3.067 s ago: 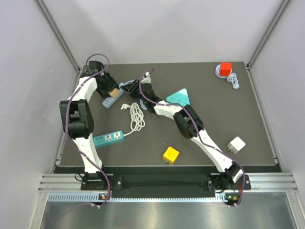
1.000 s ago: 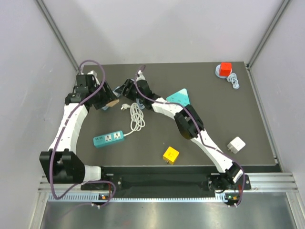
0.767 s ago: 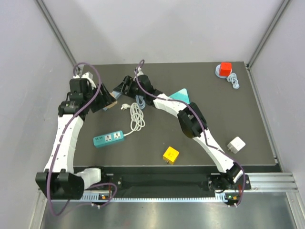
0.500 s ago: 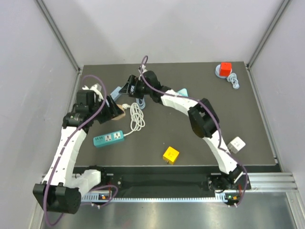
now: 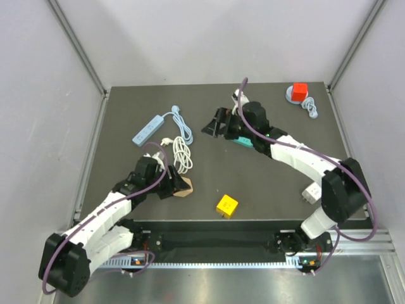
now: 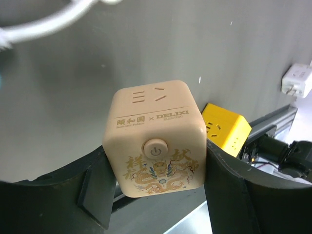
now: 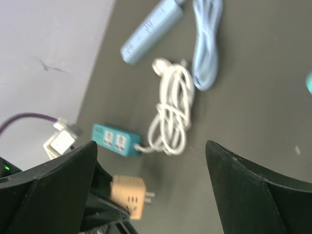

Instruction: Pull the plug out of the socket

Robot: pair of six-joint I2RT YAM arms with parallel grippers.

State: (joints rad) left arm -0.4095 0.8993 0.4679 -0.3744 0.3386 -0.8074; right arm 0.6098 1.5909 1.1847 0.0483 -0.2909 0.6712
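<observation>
Gripping beige cube plug in left claw near front of dark grey tabletop, well apart from blue power strip. Holding right claw wide. Pale walls around.

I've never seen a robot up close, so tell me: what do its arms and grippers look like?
Both arms, left arm and right arm, have white tubular links with chunky black joints, each trailed by a purple cable. The fingers are broad, black, curved paddles.

The left fingers hide both flanks of the beige cube plug.
</observation>
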